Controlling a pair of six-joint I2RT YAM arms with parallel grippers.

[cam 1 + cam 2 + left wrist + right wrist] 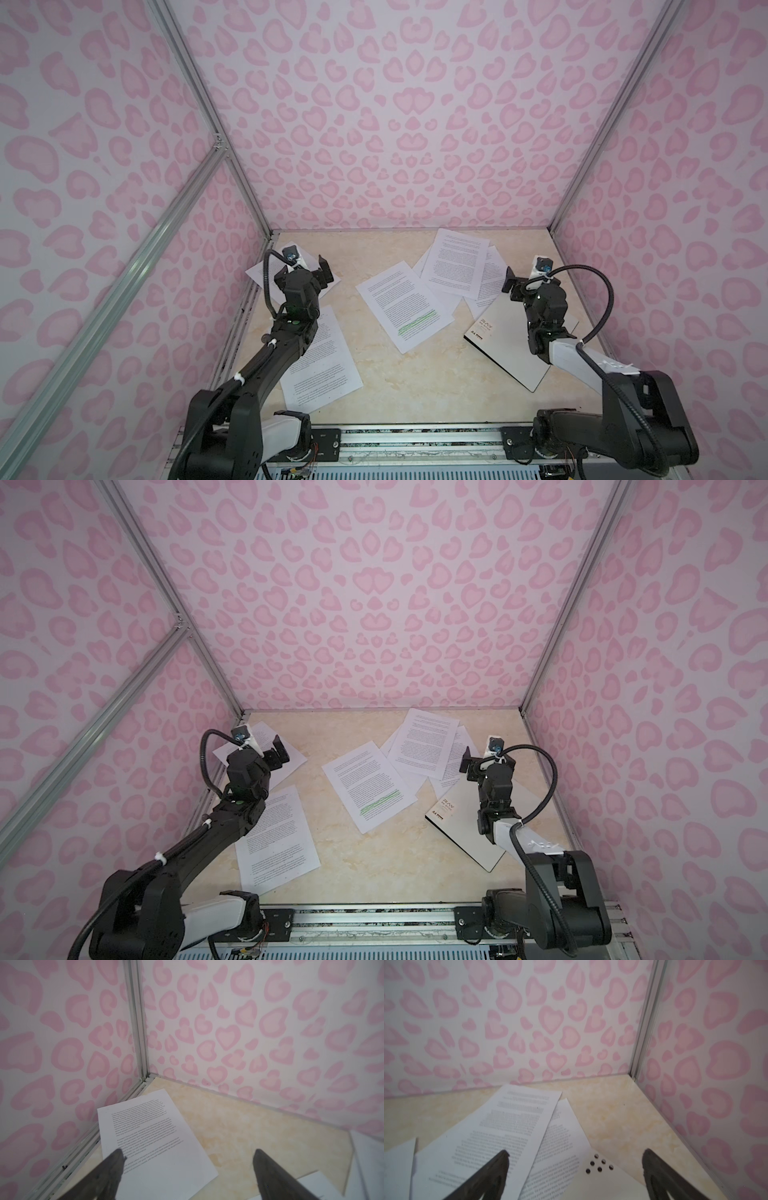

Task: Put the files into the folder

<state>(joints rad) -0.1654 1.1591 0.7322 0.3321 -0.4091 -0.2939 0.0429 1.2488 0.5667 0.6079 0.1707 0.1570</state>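
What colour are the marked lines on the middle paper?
Green highlighted lines, clearest in a top view.

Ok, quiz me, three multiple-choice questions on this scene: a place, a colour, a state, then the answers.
1. Where does the folder lie? A left; B centre; C right.
2. The centre sheet has a highlight in: A green; B yellow; C blue.
3. The right gripper is: A open; B shut on a sheet; C shut on the folder.
C: both top views show it at the right. A: green lines cross its text. A: its jaws stand wide apart, gripping nothing.
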